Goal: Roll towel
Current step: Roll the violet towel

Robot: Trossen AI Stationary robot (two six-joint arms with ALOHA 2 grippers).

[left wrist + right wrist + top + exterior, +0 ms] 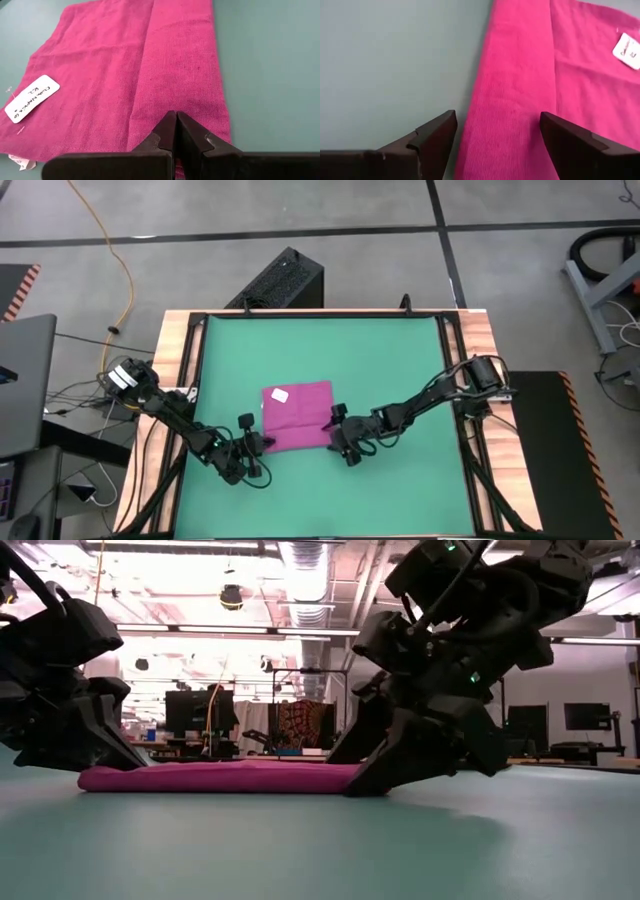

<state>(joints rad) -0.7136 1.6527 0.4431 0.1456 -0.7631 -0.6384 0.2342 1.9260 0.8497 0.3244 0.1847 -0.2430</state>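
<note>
A green mat covers the table, which stands on a grey concrete floor; in the low view a lit workshop with monitors runs behind it.

The towel lies flat a little toward six o'clock and nine o'clock of the mat's middle, folded into a near-square patch. Its white tag sits at the corner toward eleven o'clock. A fold line runs across the cloth, and the doubled strip along the six o'clock edge gives the long axis, lying from nine to three o'clock. That strip looks like the starting edge of a roll, pointing toward twelve o'clock.

At the strip's nine o'clock end sits the left gripper, its fingers pressed together at the cloth's edge; whether any cloth is pinched between them I cannot tell. At the three o'clock end the right gripper stands spread wide, straddling the strip with nothing clasped.

My reading is that the rolling has barely begun: both arms are set at the near edge. The next move seems to call for the right fingers to close on their end, then for both ends to turn over together toward twelve o'clock, evenly, so the roll does not skew.
</note>
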